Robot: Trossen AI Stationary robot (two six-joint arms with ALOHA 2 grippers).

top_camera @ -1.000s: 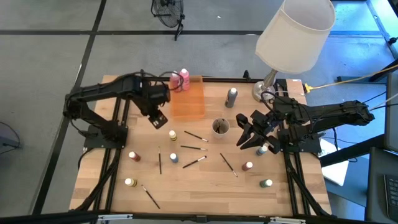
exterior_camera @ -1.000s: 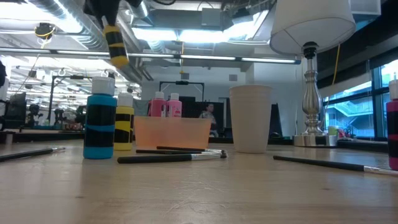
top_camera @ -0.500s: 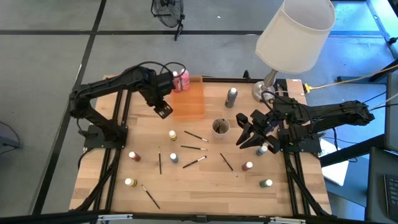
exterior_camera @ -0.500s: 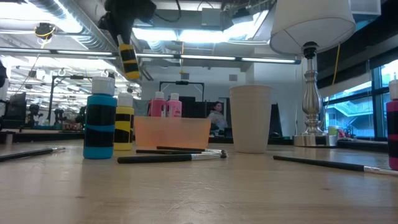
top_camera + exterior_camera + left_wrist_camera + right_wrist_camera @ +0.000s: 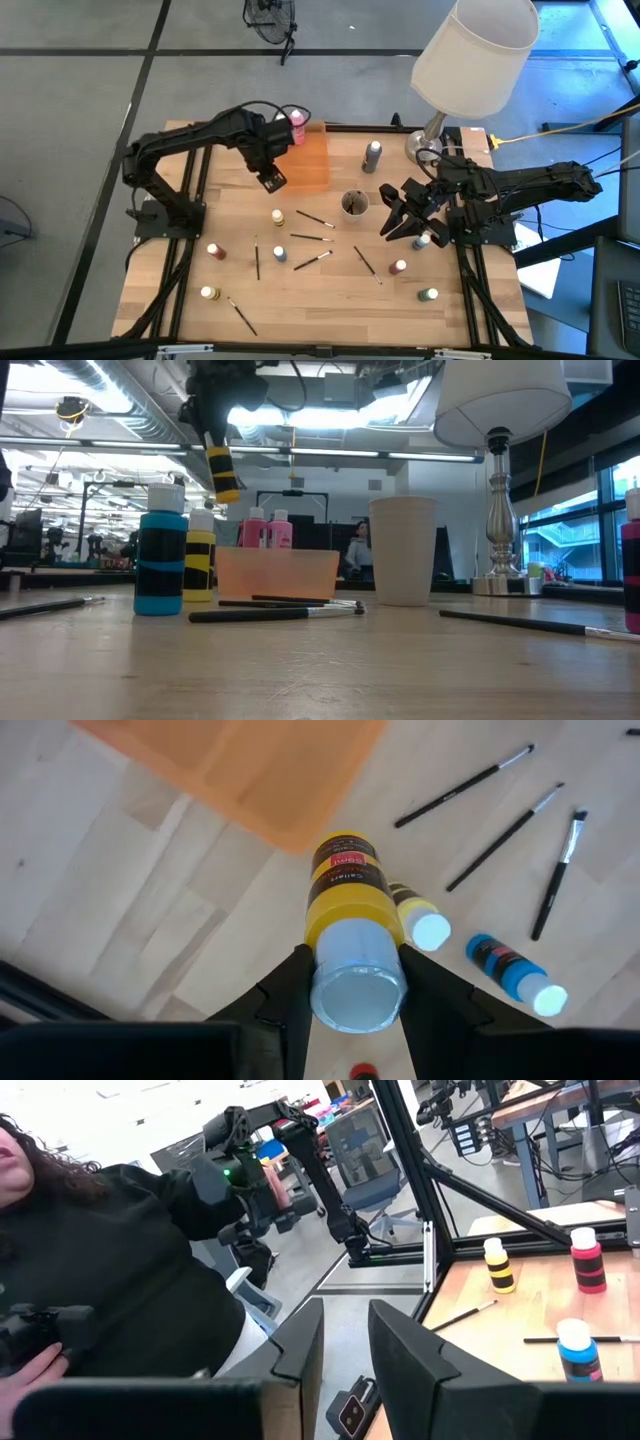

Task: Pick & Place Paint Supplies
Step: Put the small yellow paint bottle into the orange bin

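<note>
My left gripper (image 5: 352, 982) hangs in the air, squeezing one yellow paint bottle (image 5: 346, 905) by its cap end. The orange tray (image 5: 303, 160) is just beside it, with two pink bottles (image 5: 266, 528) at its far end. Below my fingers lie one more yellow bottle (image 5: 419, 918), one blue bottle (image 5: 514, 973) and three paintbrushes (image 5: 505, 837). My right gripper (image 5: 398, 212) waits part open, holding nothing.

One camera hangs above me, looking straight down on the whole table (image 5: 330, 290) and both my arms. Another sits at tabletop height, close behind the blue bottle (image 5: 161, 560), facing level past the tray (image 5: 277, 572) into the room. My left wrist camera looks down close on the tray (image 5: 250, 770) corner and brushes (image 5: 505, 820), which the overhead also covers. My right wrist camera faces out across the table edge toward a person (image 5: 110, 1270).
</note>
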